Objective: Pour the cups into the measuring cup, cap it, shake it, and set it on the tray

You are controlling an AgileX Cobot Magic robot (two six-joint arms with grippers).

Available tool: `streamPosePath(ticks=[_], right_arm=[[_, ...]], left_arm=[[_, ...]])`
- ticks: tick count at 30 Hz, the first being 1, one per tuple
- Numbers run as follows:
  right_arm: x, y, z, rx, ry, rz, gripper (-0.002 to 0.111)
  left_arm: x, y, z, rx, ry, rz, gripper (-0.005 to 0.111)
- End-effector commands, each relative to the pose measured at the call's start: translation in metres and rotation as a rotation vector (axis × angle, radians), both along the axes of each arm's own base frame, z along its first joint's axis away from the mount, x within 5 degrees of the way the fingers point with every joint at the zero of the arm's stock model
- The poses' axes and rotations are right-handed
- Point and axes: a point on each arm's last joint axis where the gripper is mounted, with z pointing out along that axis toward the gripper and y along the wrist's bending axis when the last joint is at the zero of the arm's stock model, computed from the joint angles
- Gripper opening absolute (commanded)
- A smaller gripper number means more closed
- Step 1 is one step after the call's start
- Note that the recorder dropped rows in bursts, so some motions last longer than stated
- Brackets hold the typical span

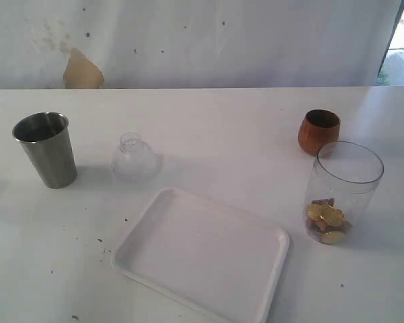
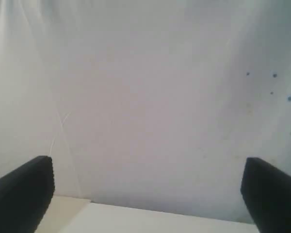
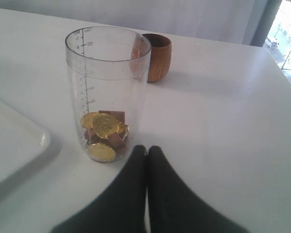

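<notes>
The clear measuring cup [image 1: 341, 192] stands upright at the right, with gold coins and brown pieces in its bottom. Just behind it sits the brown wooden cup [image 1: 318, 131]. The steel tumbler [image 1: 46, 149] is upright at the far left. The white tray [image 1: 202, 252] lies at the front middle with nothing on it. Neither arm shows in the exterior view. My right gripper [image 3: 146, 150] is shut and holds nothing, its tips well short of the measuring cup [image 3: 106, 92], with the wooden cup [image 3: 157, 56] beyond. My left gripper [image 2: 148, 167] is open and faces a white backdrop.
A small clear dome-shaped lid [image 1: 133, 158] rests on the table between the tumbler and the tray. A corner of the tray [image 3: 14, 141] lies beside the measuring cup. The white table [image 1: 209, 121] ends at a pale wall behind.
</notes>
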Motion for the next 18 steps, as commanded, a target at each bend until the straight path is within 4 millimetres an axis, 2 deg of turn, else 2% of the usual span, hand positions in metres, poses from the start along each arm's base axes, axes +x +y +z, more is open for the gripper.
streamPosePath(ticks=[1,3,5,7,9,10,12,13,15,18], right_arm=[[0.000,0.000,0.000,-0.001,-0.012,0.000,0.000],[0.000,0.000,0.000,-0.001,-0.012,0.000,0.000],[0.000,0.000,0.000,-0.001,-0.012,0.000,0.000],[0.000,0.000,0.000,-0.001,-0.012,0.000,0.000],[0.000,0.000,0.000,-0.001,-0.012,0.000,0.000],[0.000,0.000,0.000,-0.001,-0.012,0.000,0.000],[0.000,0.000,0.000,-0.001,-0.012,0.000,0.000],[0.000,0.000,0.000,-0.001,-0.012,0.000,0.000],[0.000,0.000,0.000,-0.001,-0.012,0.000,0.000],[0.000,0.000,0.000,-0.001,-0.012,0.000,0.000]], left_arm=[[-0.018,-0.005,0.003,-0.097,-0.091,-0.054,0.105],[-0.037,-0.011,0.011,0.078,-0.155,-0.069,0.105],[-0.063,-0.010,0.017,0.237,-0.240,0.014,0.105],[-0.086,0.000,0.015,0.255,-0.301,0.160,0.105],[-0.103,0.006,0.013,0.153,-0.349,0.205,0.105],[-0.108,0.005,0.011,0.089,-0.363,0.173,0.105],[-0.111,-0.006,0.007,-0.055,-0.368,-0.015,0.105],[-0.112,-0.013,0.006,-0.022,-0.343,-0.087,0.105],[-0.112,-0.027,0.003,0.177,-0.252,-0.193,0.105],[-0.115,-0.022,0.004,0.154,-0.311,-0.136,0.105]])
